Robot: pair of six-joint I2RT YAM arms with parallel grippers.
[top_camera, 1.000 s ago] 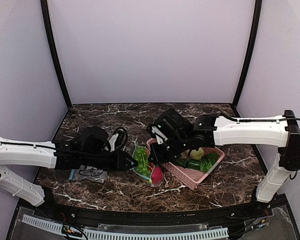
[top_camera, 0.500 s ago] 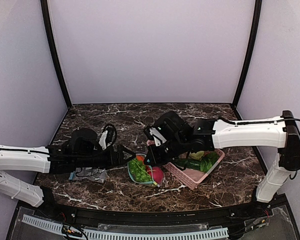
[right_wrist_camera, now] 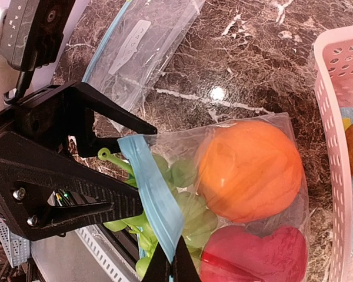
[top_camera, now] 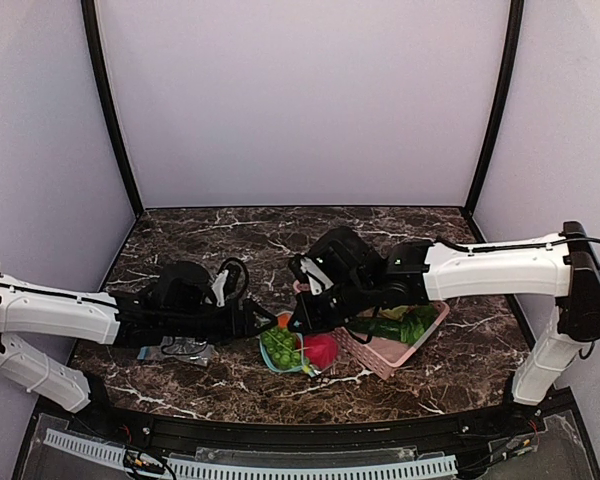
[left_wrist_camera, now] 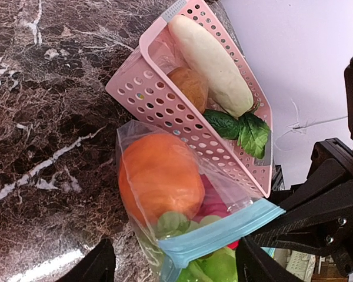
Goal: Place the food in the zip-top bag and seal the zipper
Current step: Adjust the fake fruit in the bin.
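Illumination is diffuse and comes from overhead. In the top view the walls [top_camera: 300,100] are evenly bright, while the dark marble table [top_camera: 210,235] stays dim, with soft shadows beneath the arms. In both wrist views lamp glare marks the marble, and the zip-top bag [right_wrist_camera: 270,126] film carries a faint sheen. The orange fruit [right_wrist_camera: 250,170] is sharp; black parts close to the lens are soft.

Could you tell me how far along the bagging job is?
Done: orange fruit and red fruit are inside the zip-top bag. In hand: right gripper pinches the zipper; left gripper straddles it, open. Left: the grape bunch pokes past the zipper, so sealing remains.
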